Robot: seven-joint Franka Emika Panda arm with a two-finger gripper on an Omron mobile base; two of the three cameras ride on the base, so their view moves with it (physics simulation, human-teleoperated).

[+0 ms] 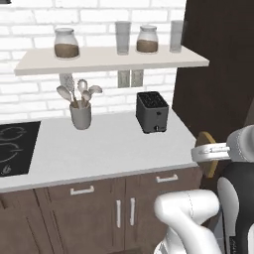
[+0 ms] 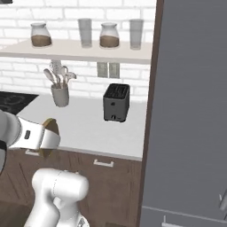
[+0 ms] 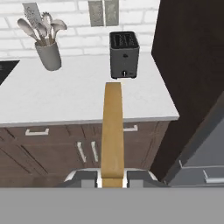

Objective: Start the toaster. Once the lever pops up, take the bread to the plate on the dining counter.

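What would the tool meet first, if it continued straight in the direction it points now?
Probably the toaster: the bread held in the tool lines up with the toaster's left half, above the worktop. Depth is unclear, so it could pass beside it.

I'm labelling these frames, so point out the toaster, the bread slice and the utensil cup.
toaster [image 1: 152, 115]: left base view, front face.
bread slice [image 3: 113, 131]: hand view, middle of its edge.
utensil cup [image 1: 81, 116]: left base view, grey side wall.
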